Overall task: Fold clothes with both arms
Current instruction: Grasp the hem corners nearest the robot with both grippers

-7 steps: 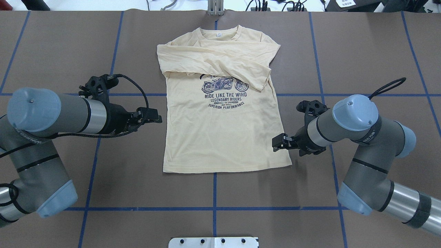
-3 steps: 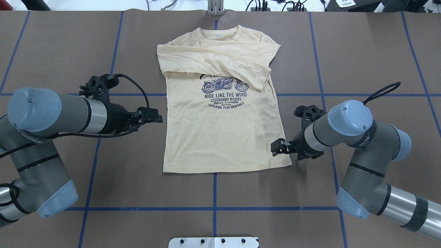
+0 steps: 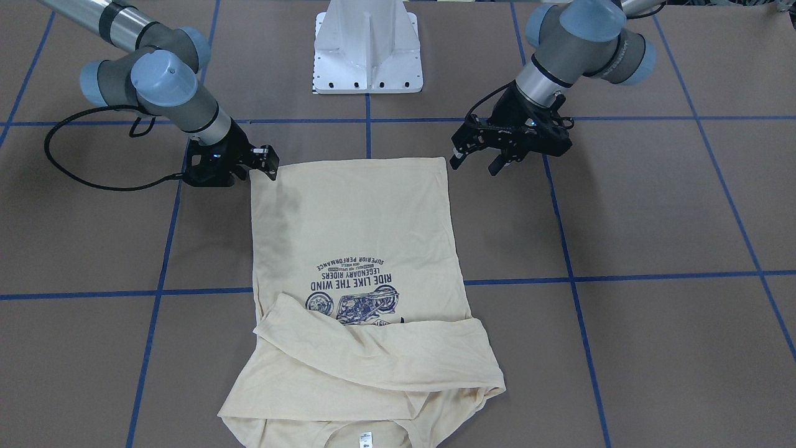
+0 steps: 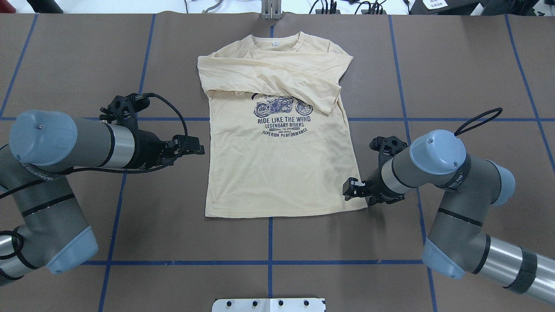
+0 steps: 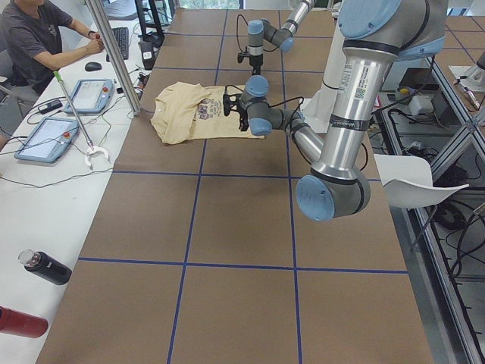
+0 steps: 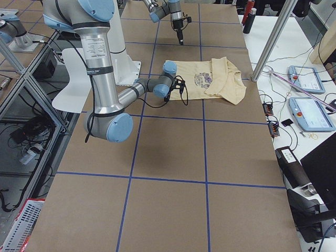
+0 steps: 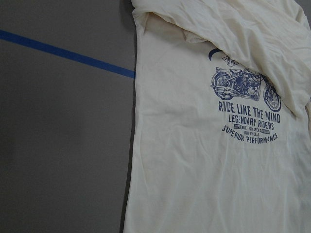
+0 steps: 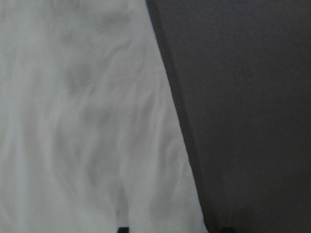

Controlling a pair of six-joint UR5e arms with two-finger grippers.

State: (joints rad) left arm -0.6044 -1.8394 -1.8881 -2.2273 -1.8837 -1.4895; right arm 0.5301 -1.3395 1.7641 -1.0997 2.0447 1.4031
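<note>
The T-shirt [image 4: 277, 173] has its sleeves folded across its chest. The body still needs folding. The right gripper [image 4: 348, 189] is at the hem corner, fingers apart. The left gripper [image 3: 475, 165] hangs beside the shirt, fingers apart and empty.

A cream long-sleeved T-shirt [image 4: 277, 173] lies flat and print-up on the brown table [image 4: 455, 65], collar at the far side, both sleeves folded across the chest. The left gripper [image 4: 200, 148] points at the shirt's left edge, with bare table between them. The right gripper [image 4: 347, 189] overlaps the fabric's edge by the right hem corner
</note>
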